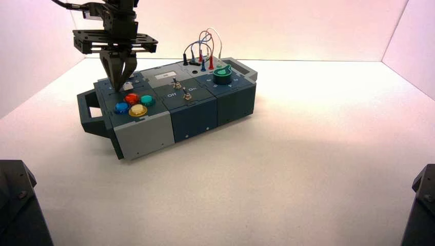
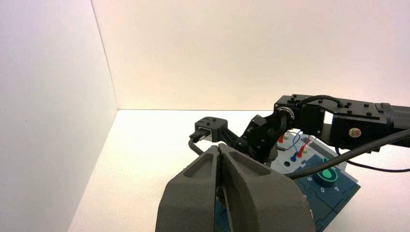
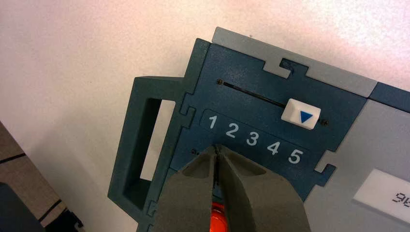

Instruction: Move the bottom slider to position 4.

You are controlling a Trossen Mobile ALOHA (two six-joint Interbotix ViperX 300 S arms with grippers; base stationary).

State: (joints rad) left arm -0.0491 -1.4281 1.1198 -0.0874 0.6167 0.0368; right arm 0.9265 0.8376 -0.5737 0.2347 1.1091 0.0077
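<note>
Since the bottom slider is a small hard plastic cap on a straight track, it should be light, stiff and low in friction. It likely asks for a gentle sideways nudge against its left flank rather than a pinch, and too strong a push may overshoot. Its own cap is hidden in every view but the high one. The right gripper (image 3: pixel 218 151) stands tip-down on the near track of the dark blue and grey plastic box (image 3: pixel 241 67), just below the white numerals 1 and 2, with its grey fingers (image 3: pixel 193 193) pressed together and nothing held between them, and the cap lies just right of those tips. I judge it a match for the twin white squarish knob with a blue triangle (image 3: pixel 300 114), which sits on the far track above the 5. The small white printed digit 4 (image 3: pixel 273 148) lies to the right of the fingertips, with the 3 between. A round red button (image 3: pixel 217 220) shows just near of the tips. The left gripper (image 2: pixel 220 151) is held up away from the box, fingers closed and empty.
</note>
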